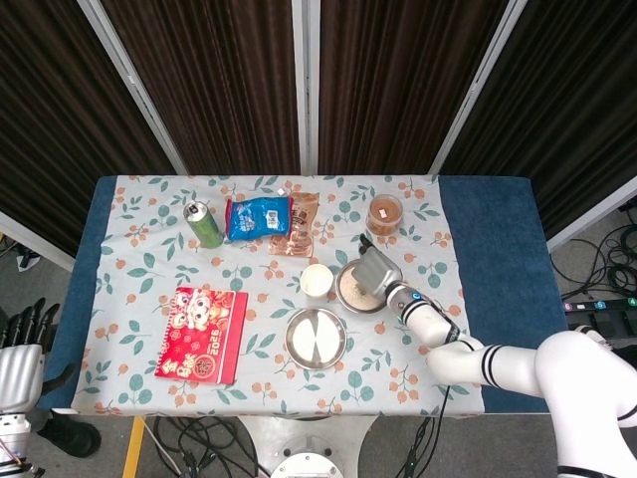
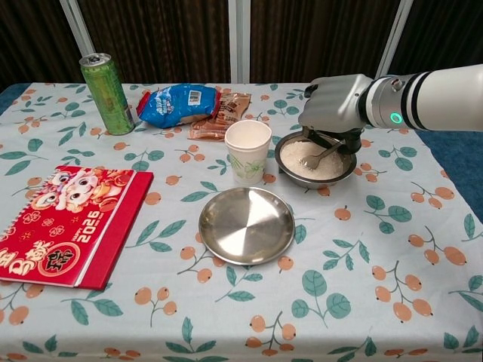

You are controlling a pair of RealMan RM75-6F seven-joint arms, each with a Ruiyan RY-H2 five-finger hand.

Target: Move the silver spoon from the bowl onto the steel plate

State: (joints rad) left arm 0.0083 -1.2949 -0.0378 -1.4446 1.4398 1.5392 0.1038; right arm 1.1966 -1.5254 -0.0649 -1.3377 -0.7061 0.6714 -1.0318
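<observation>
The plate (image 2: 246, 225), near the counter's front edge, is sitting bare. You are holding your right hand (image 2: 333, 104) over the bowl (image 2: 291, 173), fingers grasping the spoon (image 2: 318, 157), its tip resting in the grains; the carry is remaining.

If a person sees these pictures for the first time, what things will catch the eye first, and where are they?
The right hand draws the eye first: it hangs over the bowl of white grains right of centre, holding the silver spoon with its tip in the grains. Just in front lies the empty steel plate, shiny at the table's middle. On the near left, the bright red calendar book stands out against the floral tablecloth.
</observation>
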